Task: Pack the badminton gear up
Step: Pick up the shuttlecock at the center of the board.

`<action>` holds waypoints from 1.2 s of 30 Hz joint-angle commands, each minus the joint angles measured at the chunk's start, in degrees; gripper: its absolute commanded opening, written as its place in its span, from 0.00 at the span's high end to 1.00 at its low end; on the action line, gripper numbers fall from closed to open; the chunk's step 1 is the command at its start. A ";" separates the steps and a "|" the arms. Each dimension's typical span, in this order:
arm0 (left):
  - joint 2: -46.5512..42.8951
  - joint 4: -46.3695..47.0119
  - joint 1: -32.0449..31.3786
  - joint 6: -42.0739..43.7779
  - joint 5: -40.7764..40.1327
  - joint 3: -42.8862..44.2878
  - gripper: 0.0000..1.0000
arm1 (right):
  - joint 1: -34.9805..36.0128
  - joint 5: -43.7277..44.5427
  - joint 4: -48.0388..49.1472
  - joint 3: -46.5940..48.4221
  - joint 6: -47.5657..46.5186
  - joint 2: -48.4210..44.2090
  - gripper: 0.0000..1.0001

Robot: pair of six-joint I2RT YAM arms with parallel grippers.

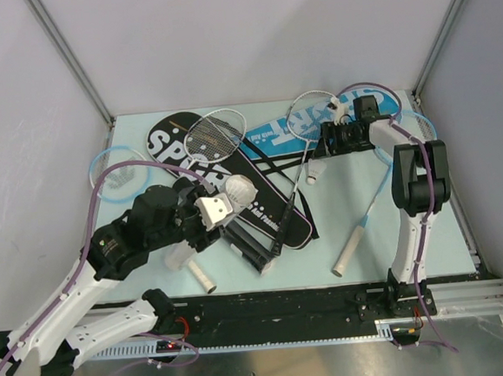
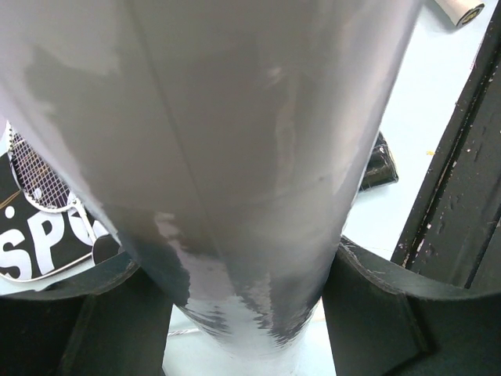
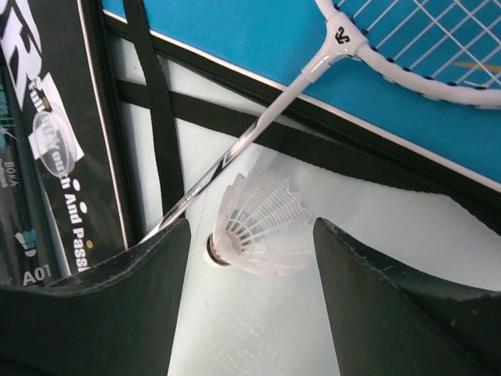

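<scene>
My left gripper (image 1: 214, 213) is shut on a white tube (image 1: 239, 191) and holds it tilted above the black "SPORT" cover (image 1: 171, 140). In the left wrist view the tube (image 2: 235, 157) fills the space between both fingers (image 2: 78, 329). My right gripper (image 1: 317, 158) stands open over the white shuttlecock (image 1: 312, 176). In the right wrist view the shuttlecock (image 3: 262, 227) lies on its side on the table between the fingers, which stand apart from it. A white-framed racket (image 3: 337, 47) rests on the blue cover (image 3: 235, 39), its shaft running past the left finger.
A black tube (image 1: 255, 250) and a light-blue racket's white handle (image 1: 195, 273) lie near the front edge. A silver racket (image 1: 215, 134) sits on the black cover. Light-blue rackets lie at the far left (image 1: 111, 170) and right (image 1: 365, 218). Cover straps (image 3: 160, 117) cross the table.
</scene>
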 commanded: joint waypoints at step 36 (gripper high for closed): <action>3.66 2.79 -0.09 -2.97 0.60 4.57 0.60 | 19.63 6.56 7.32 -9.11 9.73 -53.82 1.00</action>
